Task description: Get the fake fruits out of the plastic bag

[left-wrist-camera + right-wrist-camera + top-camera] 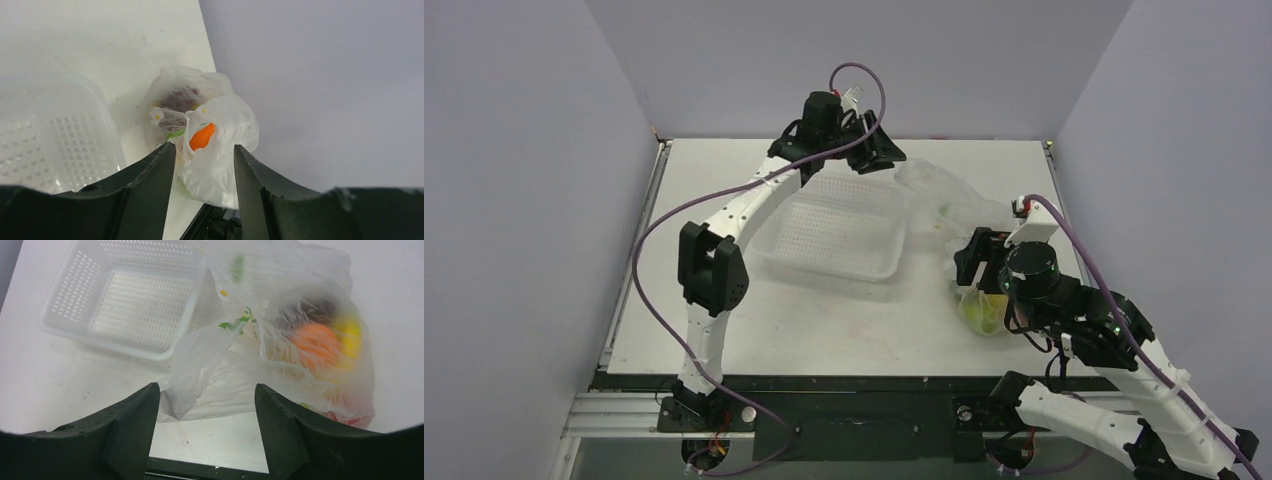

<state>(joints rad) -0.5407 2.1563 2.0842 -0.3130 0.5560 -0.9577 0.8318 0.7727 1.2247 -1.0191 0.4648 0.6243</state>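
- Standing wide apart, the fingers of the right gripper (206, 387) clamp nothing. A loose fold of the plastic bag (225, 370) lies on the table (60, 385) just ahead of the gap between them.
- Ahead and to the right of that gripper, the bag bulges with the fake fruits (327, 347). An orange (312, 342) sits in the middle, with a yellow fruit (350, 335) touching it on the right. A blurred dark purple shape (312, 310) lies behind them, and a patch of red (352, 419) shows low in the bag's nearest corner.
- Every fruit in view sits inside the bag.
- Ahead and to the left of the right gripper stands the white perforated basket (70, 295), with the bag's slack end against its right wall.
- The left gripper (205, 150) has its fingers spread too and holds nothing firmly. The bag shows between and beyond them, but I cannot tell whether the film touches them.
- Straight ahead of the left gripper the orange shows through the film, with dark purple farther on. The basket's corner lies to the gripper's left.
- From above, the left gripper hangs over the basket's far edge. The right gripper is raised at the bag's near end, beside a yellow-green fruit (982, 318) under the film.
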